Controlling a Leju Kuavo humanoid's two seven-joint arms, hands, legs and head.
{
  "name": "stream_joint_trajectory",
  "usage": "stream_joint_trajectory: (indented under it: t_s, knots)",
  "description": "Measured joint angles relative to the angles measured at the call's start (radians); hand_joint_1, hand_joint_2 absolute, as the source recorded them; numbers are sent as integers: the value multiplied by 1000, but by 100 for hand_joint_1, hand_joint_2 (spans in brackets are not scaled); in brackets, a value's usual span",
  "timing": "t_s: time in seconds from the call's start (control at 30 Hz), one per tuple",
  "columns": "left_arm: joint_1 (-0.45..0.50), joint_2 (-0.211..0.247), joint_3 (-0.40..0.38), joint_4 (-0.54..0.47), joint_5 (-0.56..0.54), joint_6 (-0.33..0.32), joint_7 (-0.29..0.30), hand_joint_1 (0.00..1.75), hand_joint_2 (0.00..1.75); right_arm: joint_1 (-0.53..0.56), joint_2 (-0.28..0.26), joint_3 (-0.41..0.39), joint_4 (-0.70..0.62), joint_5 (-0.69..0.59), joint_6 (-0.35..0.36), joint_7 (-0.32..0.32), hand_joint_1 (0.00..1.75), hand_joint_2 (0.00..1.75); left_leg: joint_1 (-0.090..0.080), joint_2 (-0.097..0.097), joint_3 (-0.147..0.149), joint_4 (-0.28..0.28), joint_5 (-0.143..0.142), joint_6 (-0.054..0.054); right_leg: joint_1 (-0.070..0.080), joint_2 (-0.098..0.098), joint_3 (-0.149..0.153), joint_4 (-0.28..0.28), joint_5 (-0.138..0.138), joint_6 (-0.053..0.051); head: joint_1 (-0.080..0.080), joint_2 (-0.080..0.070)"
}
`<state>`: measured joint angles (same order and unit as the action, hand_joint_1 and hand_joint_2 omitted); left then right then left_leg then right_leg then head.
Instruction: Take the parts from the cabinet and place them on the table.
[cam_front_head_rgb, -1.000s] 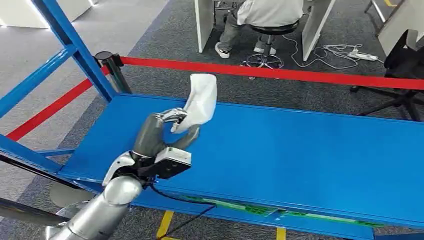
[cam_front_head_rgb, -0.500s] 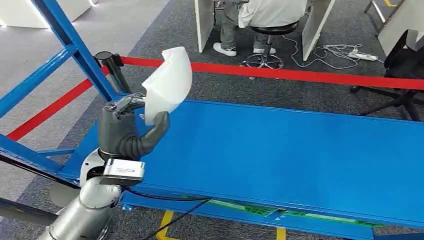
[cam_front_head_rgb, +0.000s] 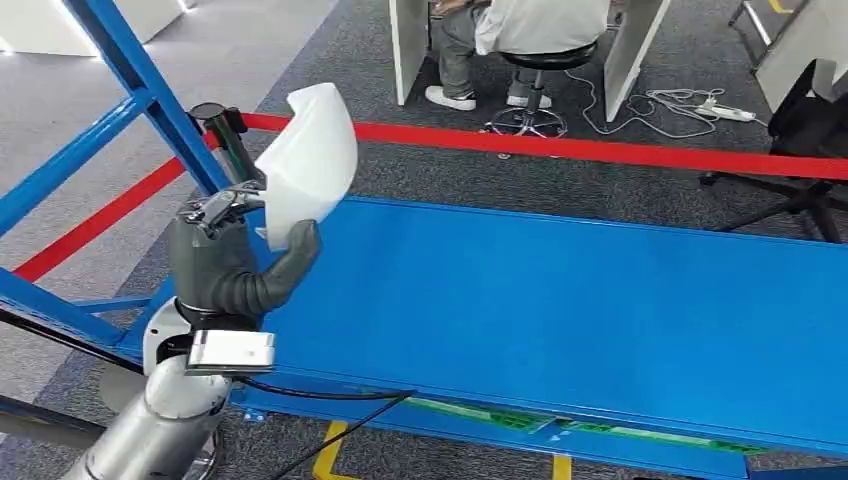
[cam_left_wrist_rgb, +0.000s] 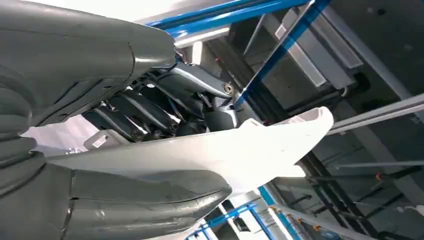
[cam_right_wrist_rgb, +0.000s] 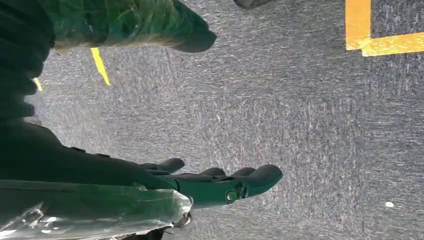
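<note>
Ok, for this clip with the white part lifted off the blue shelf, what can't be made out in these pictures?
- White part: in the head view, the left hand covers its lower edge; in the left wrist view the thumb and fingers hide part of it.
- Seated person: cut off by the head view's top edge.
- Right hand: dim in the right wrist view, above grey carpet; nothing seen in it.

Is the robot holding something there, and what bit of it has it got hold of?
Yes: its left hand holds a white curved part by its lower edge. The right hand hangs open, holding nothing.
</note>
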<state>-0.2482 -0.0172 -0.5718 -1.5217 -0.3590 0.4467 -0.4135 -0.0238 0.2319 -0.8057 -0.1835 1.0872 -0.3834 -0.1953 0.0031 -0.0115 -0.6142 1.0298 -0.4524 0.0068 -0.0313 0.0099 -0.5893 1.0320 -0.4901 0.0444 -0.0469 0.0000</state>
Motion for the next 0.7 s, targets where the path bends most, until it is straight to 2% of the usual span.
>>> stream_joint_trajectory:
  t_s: [0.2,0.43,0.57,0.7]
  knots:
    - [0,2,0,-3,21,5,1,175,175,-1,0,0,0,0,0,0,0,175,0,0,0,0,0,0,0,0,0,0,0,0,0,0]
    - [0,-2,0,-3,78,-23,1,175,175,-1,0,0,0,2,0,0,0,175,0,0,0,0,0,0,0,0,0,0,0,0,0,0]
    - [3,-2,-1,-6,148,-75,-5,175,175,-1,0,0,0,5,0,1,0,175,0,0,0,0,0,0,0,0,0,0,0,0,0,0]
    - [13,-2,-2,-15,185,-101,-10,175,175,-1,0,0,0,6,0,6,0,175,0,0,0,0,0,0,0,0,0,0,0,0,0,0]
